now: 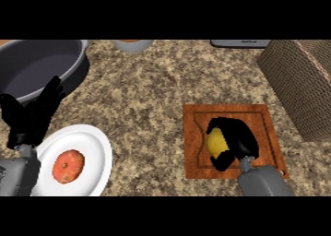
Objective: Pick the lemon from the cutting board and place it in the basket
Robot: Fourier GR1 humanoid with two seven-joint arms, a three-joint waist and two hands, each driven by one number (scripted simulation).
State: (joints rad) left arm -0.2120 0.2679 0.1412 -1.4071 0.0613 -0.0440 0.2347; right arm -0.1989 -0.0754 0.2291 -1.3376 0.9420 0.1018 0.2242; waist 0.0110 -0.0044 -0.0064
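A flat dark grey appliance (240, 43) at the far edge, well beyond the right hand (237, 138), carries a small line of pale writing, too small to read; no other label shows. The table (154, 87) is a speckled brown and beige granite top, and only a bit of brown floor shows past it at the far left corner. The right hand, black on a grey forearm, lies over the reddish-brown wooden cutting board (195, 161) with a groove round its edge, and its fingers and thumb curl round the yellow lemon (216, 142), which sits on the board and shows at the hand's left side. Beyond and to the right of that hand stands the brown woven basket (304, 78), apart from the board. The left hand (30, 113) is held open near the left edge, fingers straight and pointing up, holding nothing. Just to its right and nearer the robot lies a round white plate (93, 143) bearing a round orange-red fruit (68, 166). Behind the left hand sits a large dark grey round pan (72, 64), and farther off, at the far edge, a pale cup (133, 44) is only partly in view.
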